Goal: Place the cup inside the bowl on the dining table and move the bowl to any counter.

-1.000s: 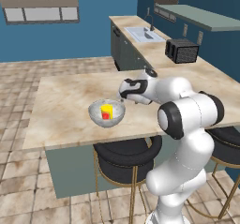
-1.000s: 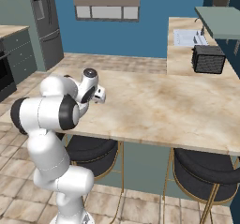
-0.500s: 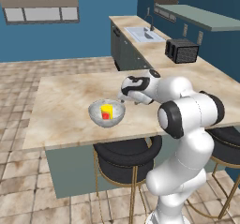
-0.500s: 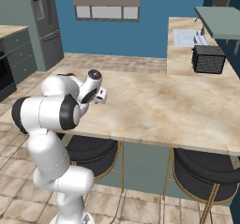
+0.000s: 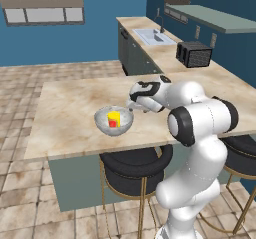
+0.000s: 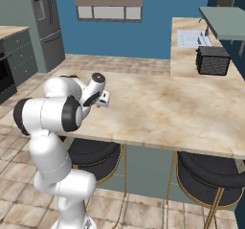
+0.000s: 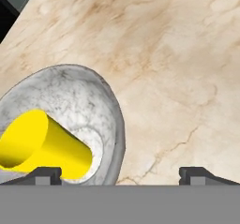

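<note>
The walls [image 5: 105, 38] are deep blue, and the floor [image 5: 20, 198] is laid with beige and brown stone tiles. A window with a wooden blind [image 5: 42, 3] sits high on the far wall. Black round stools [image 5: 132, 170] on thin brass legs stand at the near edge. A sink [image 5: 150, 35] and a dark toaster oven [image 5: 194, 54] sit to the right, under a grey-green shelf [image 5: 215, 18]. A tall dark fridge [image 6: 45, 24] stands far left.
</note>
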